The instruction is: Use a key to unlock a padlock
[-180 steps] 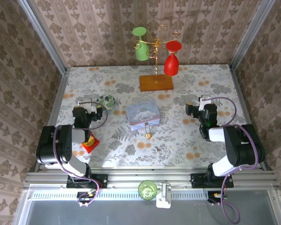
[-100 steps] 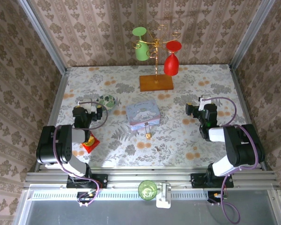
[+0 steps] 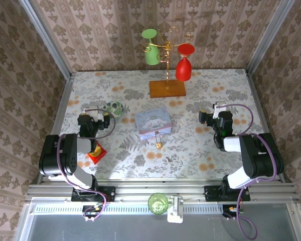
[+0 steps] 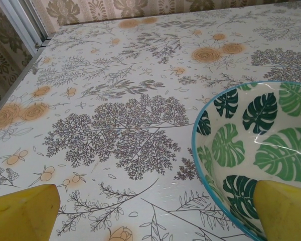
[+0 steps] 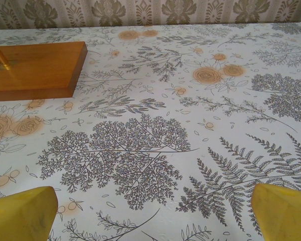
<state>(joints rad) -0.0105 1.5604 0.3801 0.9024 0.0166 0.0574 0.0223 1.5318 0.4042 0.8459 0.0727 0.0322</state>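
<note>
Nothing has moved since the earlier top views: both arms, the tin and the lock sit exactly where they were. We see the left gripper point(image 4: 153, 216) with its yellow fingers spread wide and empty, aimed at the leaf-patterned bowl point(image 4: 256, 150). The right gripper point(image 5: 150, 213) is likewise spread wide and empty over bare tablecloth, with the wooden base point(image 5: 35, 70) of the glass rack off to its left. The padlock point(image 3: 159, 144) lies on the cloth between the two arms, just beside the near edge of the pale blue tin box point(image 3: 153, 123) and well apart from either gripper. We judge that the step in hand is the first reach. To do it well, we would bring one arm in low to pin the lock's body by its flat sides, keeping the keyhole end free for the other arm. We cannot pick out the key with any confidence. The lock is too small for us to read its heading: its long axis seems to run roughly toward the tin, but we cannot tell which end carries the shackle.
</note>
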